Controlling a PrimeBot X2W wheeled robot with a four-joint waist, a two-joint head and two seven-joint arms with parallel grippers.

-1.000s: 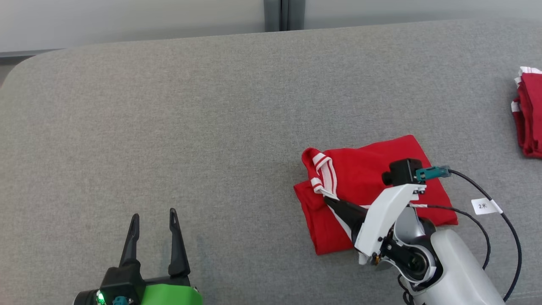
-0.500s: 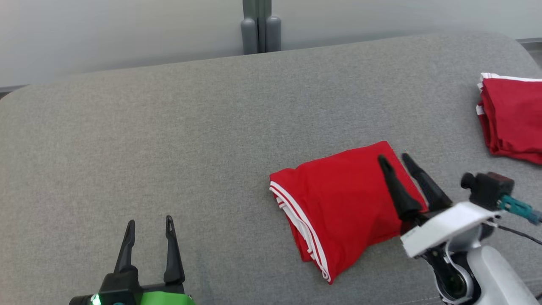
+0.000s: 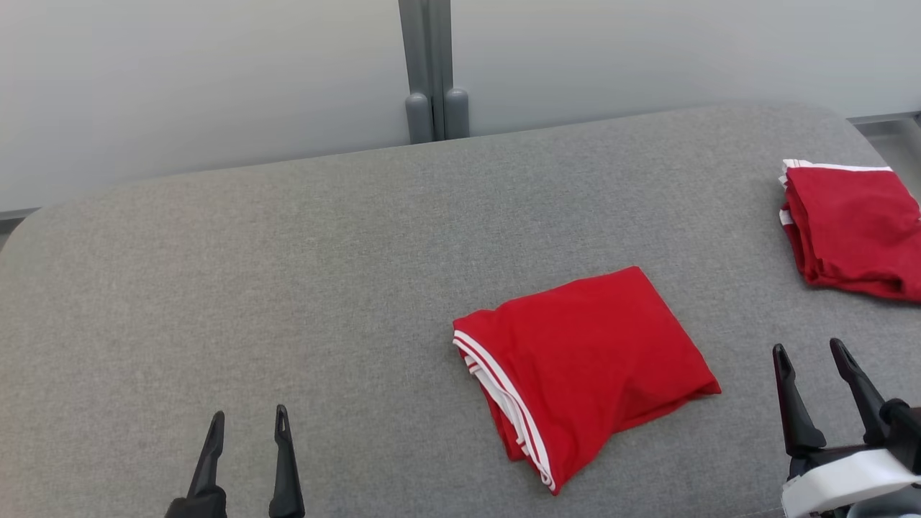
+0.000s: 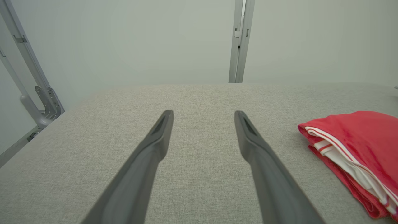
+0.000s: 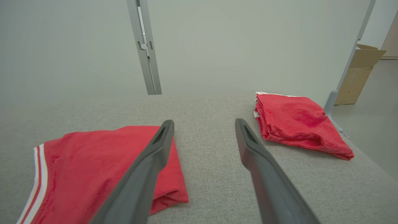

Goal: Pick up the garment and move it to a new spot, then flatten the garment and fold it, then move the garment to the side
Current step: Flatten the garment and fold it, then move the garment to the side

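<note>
While the left gripper and right gripper are held spread and empty, the folded garment, laid right of centre on the pad, is judged soft and limp, best pinched at its right edge.

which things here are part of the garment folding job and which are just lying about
In the job:
folded red garment
left gripper, open
right gripper, open
grey padded surface

Lying about:
second red garment, far right
cardboard box on the floor
grey post behind
</note>
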